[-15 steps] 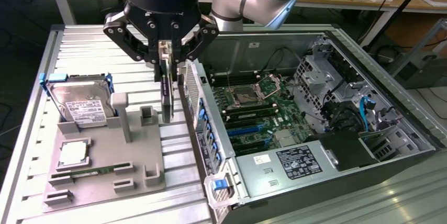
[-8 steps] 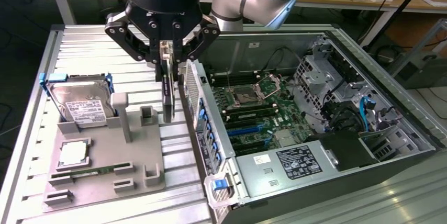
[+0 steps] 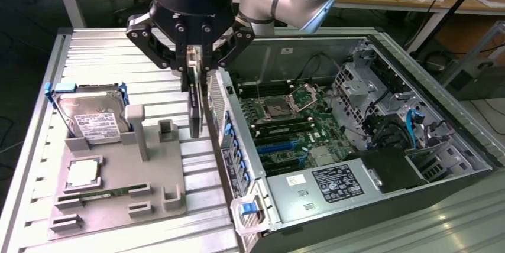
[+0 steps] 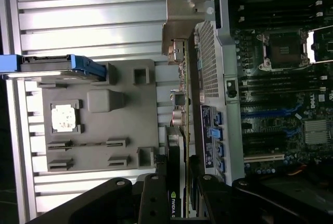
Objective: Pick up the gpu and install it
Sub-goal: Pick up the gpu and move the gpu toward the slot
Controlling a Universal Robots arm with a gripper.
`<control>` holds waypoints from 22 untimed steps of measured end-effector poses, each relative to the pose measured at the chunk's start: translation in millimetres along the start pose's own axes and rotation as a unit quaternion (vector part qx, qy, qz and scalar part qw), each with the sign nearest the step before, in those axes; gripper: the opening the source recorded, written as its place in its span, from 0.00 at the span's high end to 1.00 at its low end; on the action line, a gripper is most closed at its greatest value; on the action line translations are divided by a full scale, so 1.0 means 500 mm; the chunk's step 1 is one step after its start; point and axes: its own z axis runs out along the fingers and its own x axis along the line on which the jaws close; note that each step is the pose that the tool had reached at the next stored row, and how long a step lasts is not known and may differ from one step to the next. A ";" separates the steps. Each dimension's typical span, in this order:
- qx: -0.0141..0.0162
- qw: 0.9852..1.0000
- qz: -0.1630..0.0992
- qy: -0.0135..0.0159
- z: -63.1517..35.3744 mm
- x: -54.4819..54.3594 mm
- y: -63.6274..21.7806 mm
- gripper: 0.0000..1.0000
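The gpu [image 3: 195, 106] is a thin dark card hanging on edge, lifted above the grey parts tray [image 3: 162, 173] beside the open computer case [image 3: 236, 146]. My gripper [image 3: 196, 64] is shut on the card's upper edge. In the wrist view the gpu [image 4: 181, 110] appears edge-on, its silver end bracket [image 4: 178, 28] at the far end, and the gripper [image 4: 180, 195] clamps its near end. The card hangs just outside the case wall, apart from the motherboard [image 3: 292, 126] and its blue slots [image 3: 272, 145].
On the tray stand a silver hard drive [image 3: 93, 118] in a blue holder, a processor [image 3: 83, 174] and a green RAM stick [image 3: 101, 194]. A power supply [image 3: 332, 183] and drive cages [image 3: 359, 81] crowd the case. The ribbed metal table [image 3: 103, 52] stretches behind.
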 end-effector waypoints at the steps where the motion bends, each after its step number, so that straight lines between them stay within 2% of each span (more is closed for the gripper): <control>1: 0.000 1.000 0.000 0.000 0.000 -0.002 0.000 0.73; 10: 0.000 1.000 0.000 0.000 0.001 -0.025 0.002 0.73; 22: 0.000 1.000 0.000 0.000 0.001 -0.041 0.003 0.73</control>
